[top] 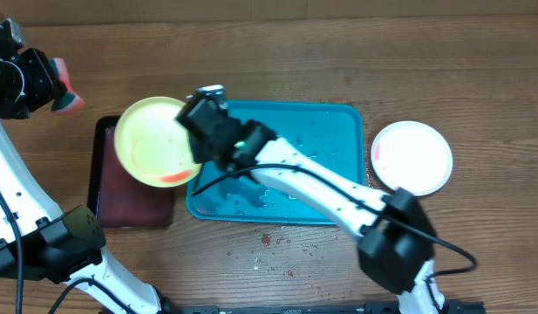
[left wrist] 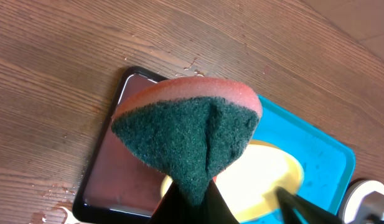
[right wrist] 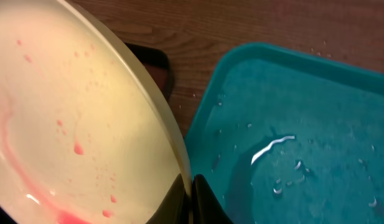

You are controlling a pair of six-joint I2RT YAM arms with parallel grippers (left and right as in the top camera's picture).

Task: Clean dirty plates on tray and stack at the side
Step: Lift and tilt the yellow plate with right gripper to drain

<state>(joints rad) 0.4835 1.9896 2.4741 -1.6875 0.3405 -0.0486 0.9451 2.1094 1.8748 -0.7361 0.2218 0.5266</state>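
Right gripper (top: 197, 115) pinched on the rim of the sauce-smeared yellow-green plate (top: 151, 144), over the black tray (top: 107, 205) beside the turquoise tray (top: 338, 131), left gripper (left wrist: 192, 202) clamping sponge (left wrist: 185, 137) well apart: edge-only grip, scrubbing pressure could slip or twist the plate.

Tray (top: 334, 131): mid bench (top: 478, 61), long side running L-R.
Small tray (top: 107, 208): on bench, just L of tray.
Held plate (top: 151, 144): in R hand (top: 197, 118), gripped at its R rim, off the bench; hangs over small tray's far R part & tray's L rim.
Side plate (top: 412, 157): flat on bench, just R of tray.
Sponge (left wrist: 185, 134): in L hand (left wrist: 195, 202), up off bench, behind & L of small tray, apart from held plate.
R arm (top: 321, 183): crosses over tray, near R to far L.
Drips (top: 269, 237): on bench, just before tray.
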